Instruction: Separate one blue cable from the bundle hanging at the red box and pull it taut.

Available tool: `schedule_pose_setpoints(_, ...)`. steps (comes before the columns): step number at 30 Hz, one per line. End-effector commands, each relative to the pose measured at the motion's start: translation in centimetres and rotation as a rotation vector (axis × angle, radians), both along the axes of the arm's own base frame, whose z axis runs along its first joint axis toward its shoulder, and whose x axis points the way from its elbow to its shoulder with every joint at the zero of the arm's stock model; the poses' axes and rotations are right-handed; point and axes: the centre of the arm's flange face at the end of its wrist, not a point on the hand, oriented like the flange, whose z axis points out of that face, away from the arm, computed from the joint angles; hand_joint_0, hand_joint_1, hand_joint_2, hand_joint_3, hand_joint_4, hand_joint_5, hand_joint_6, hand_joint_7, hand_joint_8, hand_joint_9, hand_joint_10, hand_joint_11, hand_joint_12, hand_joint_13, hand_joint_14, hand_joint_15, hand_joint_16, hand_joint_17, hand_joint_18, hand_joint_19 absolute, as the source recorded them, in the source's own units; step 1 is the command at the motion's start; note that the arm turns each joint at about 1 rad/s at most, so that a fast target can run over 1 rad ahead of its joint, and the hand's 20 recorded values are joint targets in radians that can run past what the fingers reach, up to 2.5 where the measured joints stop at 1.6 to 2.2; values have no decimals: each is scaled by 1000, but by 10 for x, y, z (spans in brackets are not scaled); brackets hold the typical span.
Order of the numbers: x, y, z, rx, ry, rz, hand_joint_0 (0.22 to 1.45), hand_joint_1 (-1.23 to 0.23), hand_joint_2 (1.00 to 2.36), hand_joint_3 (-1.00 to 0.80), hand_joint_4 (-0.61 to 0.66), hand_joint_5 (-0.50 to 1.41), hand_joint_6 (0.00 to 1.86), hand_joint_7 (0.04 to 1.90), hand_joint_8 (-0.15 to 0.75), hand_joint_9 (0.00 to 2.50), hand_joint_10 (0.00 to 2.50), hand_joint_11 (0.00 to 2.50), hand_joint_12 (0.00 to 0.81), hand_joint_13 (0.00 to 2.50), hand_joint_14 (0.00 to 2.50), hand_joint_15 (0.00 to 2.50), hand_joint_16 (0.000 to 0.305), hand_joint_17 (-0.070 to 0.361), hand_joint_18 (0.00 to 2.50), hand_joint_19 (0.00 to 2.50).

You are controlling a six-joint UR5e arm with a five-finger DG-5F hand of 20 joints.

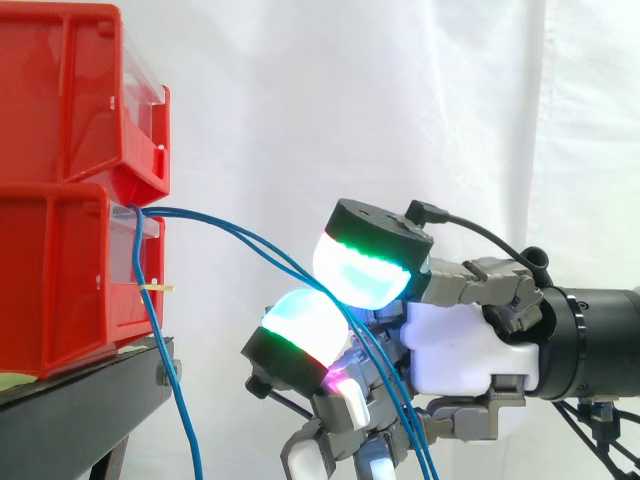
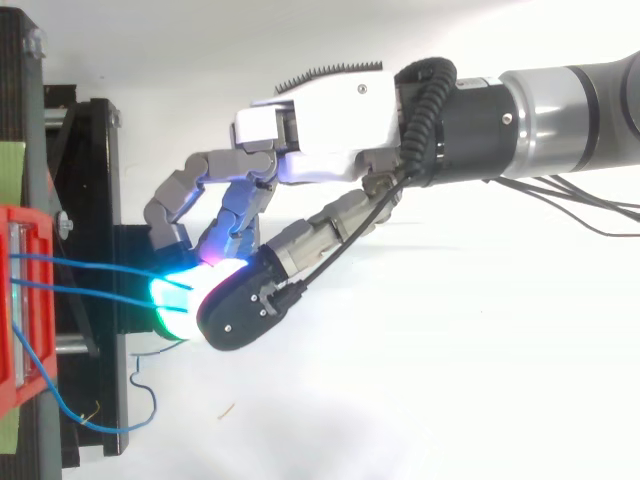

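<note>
- The hand (image 1: 460,345) comes in from the right with its fingers curled. Its glowing pads (image 1: 360,268) are closed on two cables (image 1: 250,240) just off the stand's (image 1: 90,400) front edge, so it is gripping, not relaxed.
- The cables leave the lower bin (image 1: 60,280) at its top front lip, under the upper bin (image 1: 60,100). They slope down to the pads side by side, slightly bowed rather than straight.
- Below the pads the same cables drop across the palm and run out at the bottom of the side view. The grip is therefore partway along their length, not at their ends.
- A loose cable (image 1: 170,370) starts at the same lip and hangs down past the stand's front edge, apart from the hand. From above its slack (image 2: 60,400) loops beside the stand's near corner.
- Judgement: one cable is already parted from the others, but the task calls for a single cable and the pads seem to trap two. Whether both are truly pinched, or one only lies across a pad, I cannot tell.
- The hand sits low and away from the bin, probably so that drawing away from the stand would take up the remaining bow.
- Risk: pulling on two cables at once could drag the bin forward on the stand.
</note>
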Motion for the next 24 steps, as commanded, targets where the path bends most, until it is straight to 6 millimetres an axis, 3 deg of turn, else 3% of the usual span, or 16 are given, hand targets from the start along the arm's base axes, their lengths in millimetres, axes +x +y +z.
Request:
schedule_pose_setpoints(1, 0, 0, 0, 0, 2, 0, 628, -832, 1012, -175, 59, -168, 910, 1101, 340, 849, 18, 792, 388, 780, 13, 391, 52, 116, 898, 446)
schedule_pose_setpoints(5, 0, 0, 0, 0, -3, 0, 672, -884, 1014, -245, 20, -184, 915, 1101, 315, 823, 19, 797, 366, 758, 14, 394, 47, 106, 851, 454)
schedule_pose_setpoints(10, 0, 0, 0, 2, -2, 0, 723, -921, 1001, -476, 32, -168, 914, 1123, 322, 898, 22, 906, 362, 781, 15, 414, 46, 103, 857, 452)
schedule_pose_setpoints(15, 0, 0, 0, 5, 3, 0, 646, -931, 1000, -500, 18, -132, 901, 1228, 322, 959, 21, 974, 359, 791, 15, 425, 45, 100, 848, 453)
schedule_pose_setpoints(20, 0, -1, 1, 2, -6, -4, 509, -791, 1000, -500, -91, -89, 868, 1210, 310, 1072, 22, 907, 360, 849, 16, 425, 46, 104, 877, 460)
schedule_pose_setpoints(22, 0, -1, 1, 2, -6, -4, 514, -634, 1000, -500, -129, -73, 836, 1189, 292, 1078, 19, 817, 355, 861, 14, 418, 44, 99, 878, 481)
schedule_pose_setpoints(24, 1, 0, 1, 2, -6, -3, 541, -585, 1000, -500, -152, -68, 822, 1195, 279, 1075, 20, 788, 347, 856, 16, 416, 43, 96, 866, 485)
